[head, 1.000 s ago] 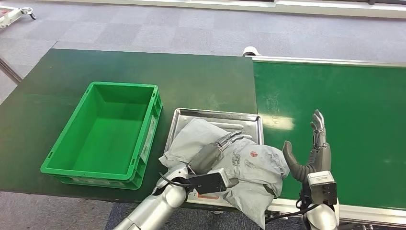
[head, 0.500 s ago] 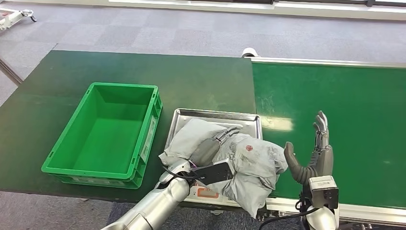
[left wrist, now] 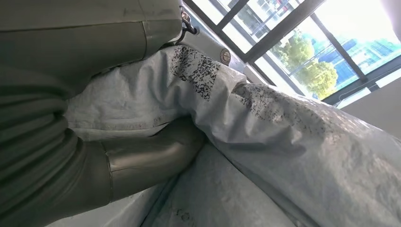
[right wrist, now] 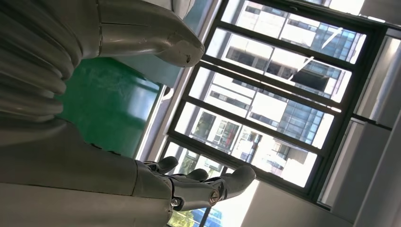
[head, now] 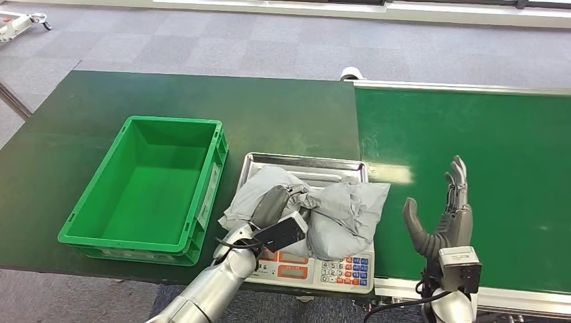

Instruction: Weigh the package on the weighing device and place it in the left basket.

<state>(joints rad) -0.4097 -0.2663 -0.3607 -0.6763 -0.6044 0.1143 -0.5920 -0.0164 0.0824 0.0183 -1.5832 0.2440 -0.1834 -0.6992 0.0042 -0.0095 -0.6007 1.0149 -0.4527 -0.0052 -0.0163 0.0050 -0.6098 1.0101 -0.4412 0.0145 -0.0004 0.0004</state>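
I'm seeing the package (head: 316, 208) lying crumpled on the scale (head: 306, 262), with my left hand (head: 273, 205) gripping its fabric at the middle. At 3 o'clock, well apart, my right hand (head: 444, 219) is hovering over the belt (head: 471, 134), fingers spread and empty; the basket (head: 145, 188) is sitting at 9 o'clock.

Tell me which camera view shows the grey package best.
The head view. It shows the whole grey package lying crumpled on the scale beside the green basket, with the left hand gripping it. The left wrist view shows its wrinkled surface up close; the right wrist view looks away at windows.
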